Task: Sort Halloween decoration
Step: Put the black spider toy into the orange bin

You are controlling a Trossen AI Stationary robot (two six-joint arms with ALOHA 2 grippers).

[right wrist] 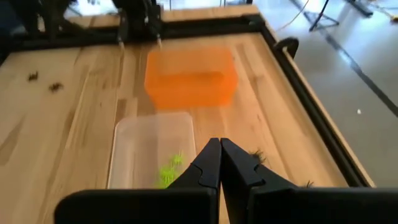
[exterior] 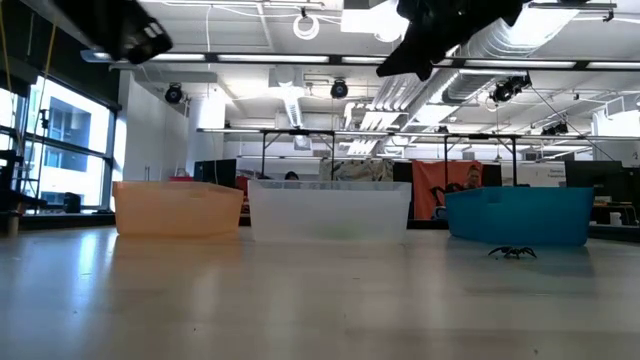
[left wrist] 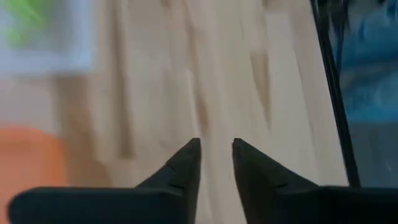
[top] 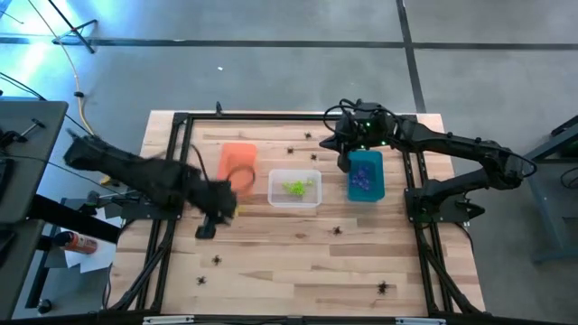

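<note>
Small black spider trinkets lie scattered on the wooden table, among them one (top: 339, 230) nearer than the bins, also in the low view (exterior: 512, 252), and two (top: 217, 261) (top: 384, 288) near the near edge. Lime green trinkets (top: 296, 188) lie in the clear bin (top: 312, 200). Purple trinkets (top: 364, 181) lie in the teal bin (top: 377, 162). My left gripper (top: 208, 227) hangs above the table on the near side of the orange bin (top: 238, 155); its fingers (left wrist: 186, 163) stand a little apart and hold nothing. My right gripper (top: 344, 162) is shut and empty at the teal bin's far left corner.
The three bins stand in a row across the middle of the table: orange (right wrist: 189, 78), clear (right wrist: 134, 149), teal (exterior: 520, 215). More black trinkets (top: 314, 155) (top: 292, 150) lie on the far side of the bins. A black frame (top: 172, 181) borders the table on both sides.
</note>
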